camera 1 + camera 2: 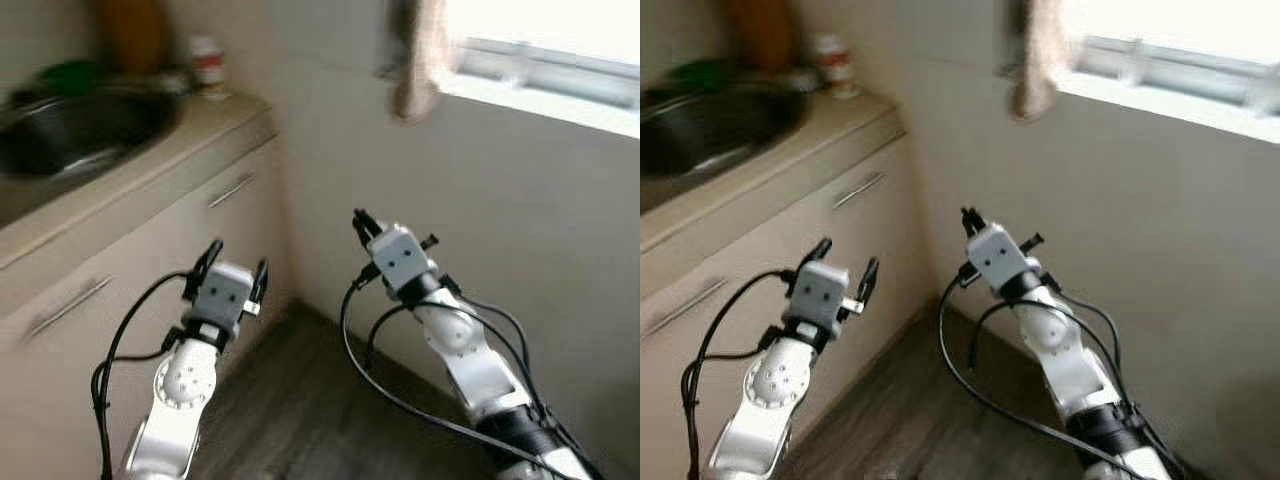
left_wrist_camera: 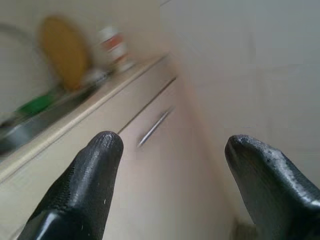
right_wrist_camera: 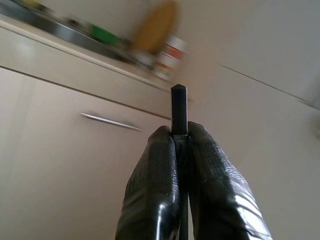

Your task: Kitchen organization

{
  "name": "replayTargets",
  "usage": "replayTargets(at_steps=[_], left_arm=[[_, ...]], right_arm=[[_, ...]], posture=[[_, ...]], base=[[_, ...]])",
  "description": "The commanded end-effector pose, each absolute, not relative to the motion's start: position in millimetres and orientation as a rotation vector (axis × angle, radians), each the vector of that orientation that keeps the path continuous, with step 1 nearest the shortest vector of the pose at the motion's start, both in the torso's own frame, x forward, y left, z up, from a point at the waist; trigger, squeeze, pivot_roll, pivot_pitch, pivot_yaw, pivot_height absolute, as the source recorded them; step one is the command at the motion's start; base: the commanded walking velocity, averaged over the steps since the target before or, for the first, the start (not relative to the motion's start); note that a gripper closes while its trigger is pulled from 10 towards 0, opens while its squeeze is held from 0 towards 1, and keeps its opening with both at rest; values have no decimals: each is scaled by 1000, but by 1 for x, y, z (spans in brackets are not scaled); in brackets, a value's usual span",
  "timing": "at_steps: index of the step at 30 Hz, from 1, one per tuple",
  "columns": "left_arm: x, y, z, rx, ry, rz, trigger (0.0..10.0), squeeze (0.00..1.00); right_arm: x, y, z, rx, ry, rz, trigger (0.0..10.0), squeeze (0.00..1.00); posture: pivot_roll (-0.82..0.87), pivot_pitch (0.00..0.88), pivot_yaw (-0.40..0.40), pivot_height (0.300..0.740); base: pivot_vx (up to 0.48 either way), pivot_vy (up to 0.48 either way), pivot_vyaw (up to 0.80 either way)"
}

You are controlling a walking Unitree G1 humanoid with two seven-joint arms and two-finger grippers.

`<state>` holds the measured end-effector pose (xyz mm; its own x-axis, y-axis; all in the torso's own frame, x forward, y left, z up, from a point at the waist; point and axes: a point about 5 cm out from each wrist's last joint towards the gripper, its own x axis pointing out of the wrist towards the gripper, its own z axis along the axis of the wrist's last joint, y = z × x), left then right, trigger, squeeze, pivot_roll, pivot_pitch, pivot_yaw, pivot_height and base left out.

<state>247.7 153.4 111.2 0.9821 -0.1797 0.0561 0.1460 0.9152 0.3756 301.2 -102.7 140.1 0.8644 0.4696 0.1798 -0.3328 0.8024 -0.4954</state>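
Beige table above cream cabinet doors with silver handles. Dark metallic sink. White jar banded red. Orange-brown board. Dark wood-grain floor. White arms; left end effector and right end effector with black textured fingers.

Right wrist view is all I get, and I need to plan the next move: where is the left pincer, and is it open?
Observer: The left pincer is raised in front of the cabinet front, fingers apart, holding nothing.
Operator: What lies to the right of the cabinet?
Observer: A plain wall with a bright window above it; a cloth hangs at the window's edge.
Operator: And on the counter?
Observer: A dark round sink basin sits to the left of the jar.
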Motion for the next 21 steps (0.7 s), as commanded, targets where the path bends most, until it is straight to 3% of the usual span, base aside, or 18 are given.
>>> replayTargets(at_steps=[1, 19, 21], left_arm=[[248, 151, 112, 388, -96, -180, 10000, 0], [248, 147, 114, 383, -107, -181, 10000, 0], [248, 149, 119, 363, -137, -150, 10000, 0]], right_arm=[[301, -100, 142, -479, -322, 453, 10000, 0], [301, -98, 141, -477, -331, 458, 10000, 0], [302, -100, 145, -497, -358, 430, 10000, 0]], posture=[[-36, 2, 24, 740], [-33, 0, 17, 740], [-32, 0, 16, 740]], base=[[0, 0, 613], [0, 0, 34], [0, 0, 800]])
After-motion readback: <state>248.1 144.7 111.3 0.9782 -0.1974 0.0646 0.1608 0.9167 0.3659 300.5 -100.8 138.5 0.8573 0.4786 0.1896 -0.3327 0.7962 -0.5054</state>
